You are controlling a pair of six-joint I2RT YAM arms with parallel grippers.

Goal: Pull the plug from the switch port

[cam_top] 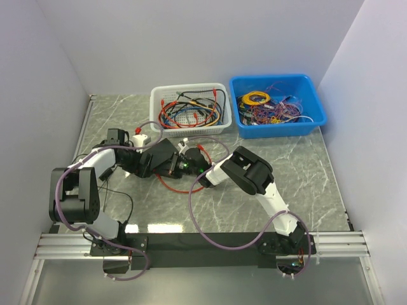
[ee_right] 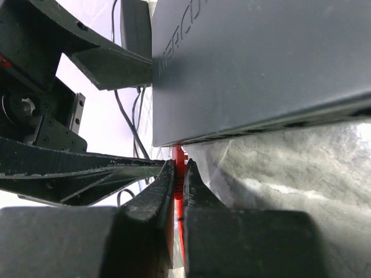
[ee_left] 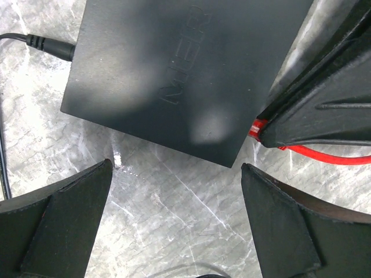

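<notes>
Left of the tabletop [cam_top: 305,184] centre, nearer than the white basket [cam_top: 188,108], lies the black switch [ee_left: 179,69]. At its port edge the right claw [ee_right: 179,168] is clamped on the red plug [ee_right: 178,155]. The plug seems seated in the port, but shadow hides it. Above the switch's corner the left claw [ee_left: 177,171] stands wide apart.

One piece of writing to call, and it sits on the switch [ee_right: 261,63]: raised letters [ee_right: 181,36] pressed into the matte-black lid, the same colour as the box. On the right wrist view they climb towards 1 o'clock near the lid's corner and read "MERCU" before the frame edge cuts them off. The left wrist view shows the same word, tilted; "MER" comes through and the rest is cut off by the top edge. From overhead it is too small to read.
</notes>
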